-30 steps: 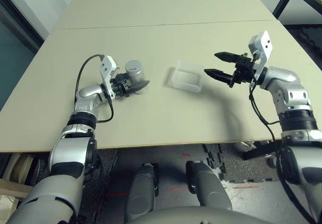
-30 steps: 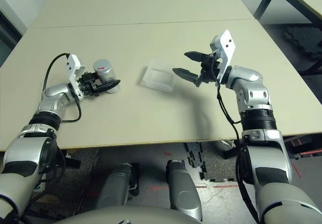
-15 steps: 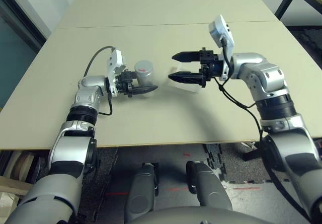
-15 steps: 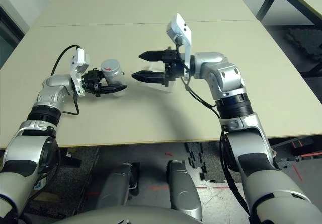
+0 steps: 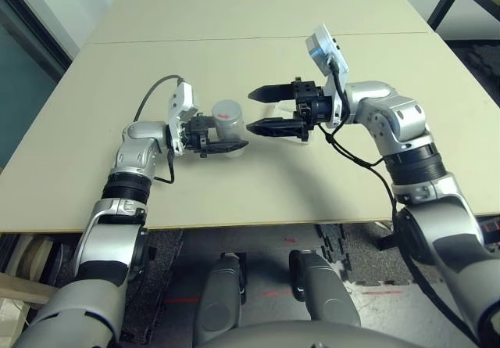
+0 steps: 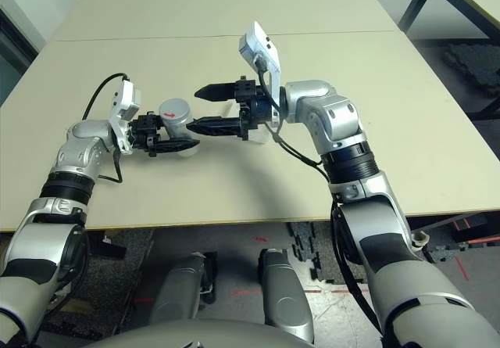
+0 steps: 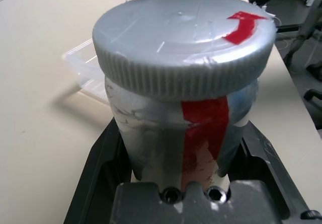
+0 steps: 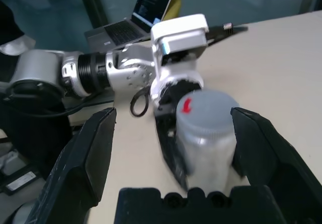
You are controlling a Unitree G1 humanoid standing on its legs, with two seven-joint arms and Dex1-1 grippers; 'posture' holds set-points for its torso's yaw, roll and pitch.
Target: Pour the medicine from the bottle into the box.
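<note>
The bottle (image 5: 226,118), white-grey with a red strip and a grey screw cap (image 7: 183,38) marked with a red arrow, stands upright left of the table's middle. My left gripper (image 5: 228,137) is shut on its body below the cap. My right gripper (image 5: 251,111) is open just to the right of the bottle, its fingers (image 8: 85,153) spread wide at cap height and apart from the cap. The box (image 7: 83,65), clear plastic, lies on the table to the right of the bottle and is mostly hidden by my right gripper in the head views.
The beige table (image 5: 234,51) has a seam across it farther back. Its front edge runs below both forearms. A black table leg (image 5: 441,0) and dark floor mats lie past the table's right side.
My right gripper has swung left from beside the box to just right of the bottle, staying open. My left gripper has carried the bottle a little rightward and nearer.
</note>
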